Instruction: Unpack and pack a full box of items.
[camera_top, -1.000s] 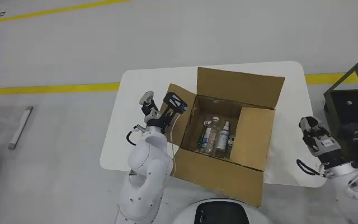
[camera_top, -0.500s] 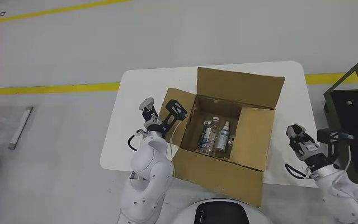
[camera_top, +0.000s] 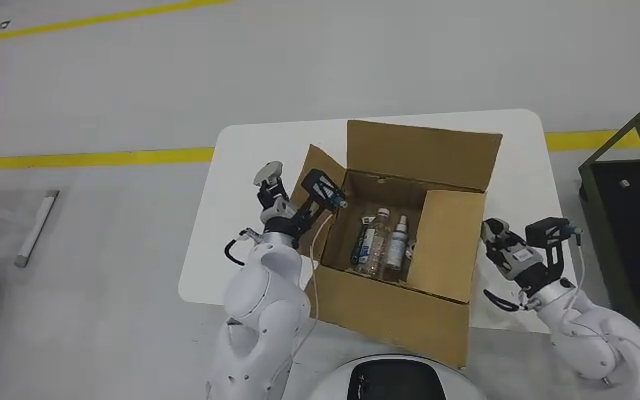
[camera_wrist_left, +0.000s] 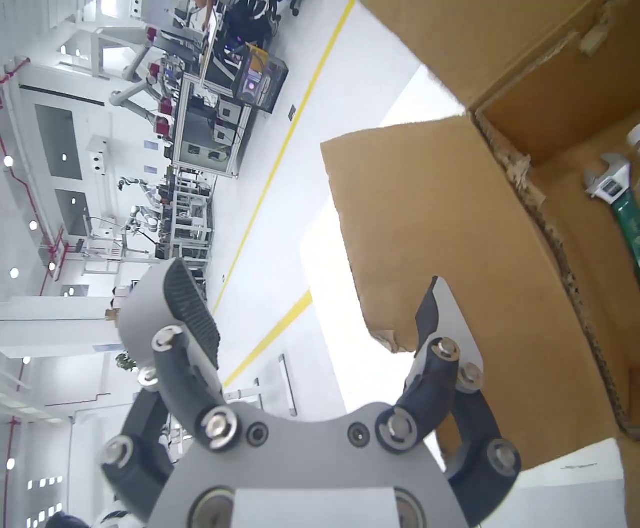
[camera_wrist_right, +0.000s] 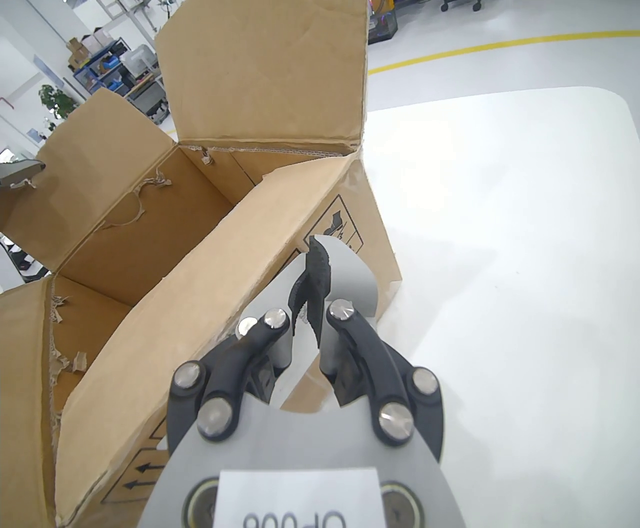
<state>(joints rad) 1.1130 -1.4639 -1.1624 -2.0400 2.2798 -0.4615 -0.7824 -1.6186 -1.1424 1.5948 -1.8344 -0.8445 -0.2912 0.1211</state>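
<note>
Over on the right side of the counter (camera_top: 250, 160), the right gripper (camera_wrist_right: 315, 270) has swung in from well off the edge a second ago. It now sits just beside the box (camera_top: 390, 300), next to its right flap (camera_top: 450, 240). Its jaws are pinched together with nothing between them.

On the other side the left gripper (camera_wrist_left: 305, 295) has crept up a bit. Its jaws are spread wide beside the left flap (camera_wrist_left: 440, 210) with nothing between them, not clamped yet. That flap also stands more upright than it did, and the whole box looks nudged a touch. My read is that both arms are lining up on the side flaps, so this is the getting-it-properly-opened stage and no item has come out.

As for the box itself, it sits mid-counter with its flaps undone, the right one leaning in over the opening. Down on its floor are a few clear bottles (camera_top: 383, 240) with white caps lying side by side, and a green-handled wrench (camera_wrist_left: 617, 197) next to them. Can't tell if anything else is tucked under that right flap.
</note>
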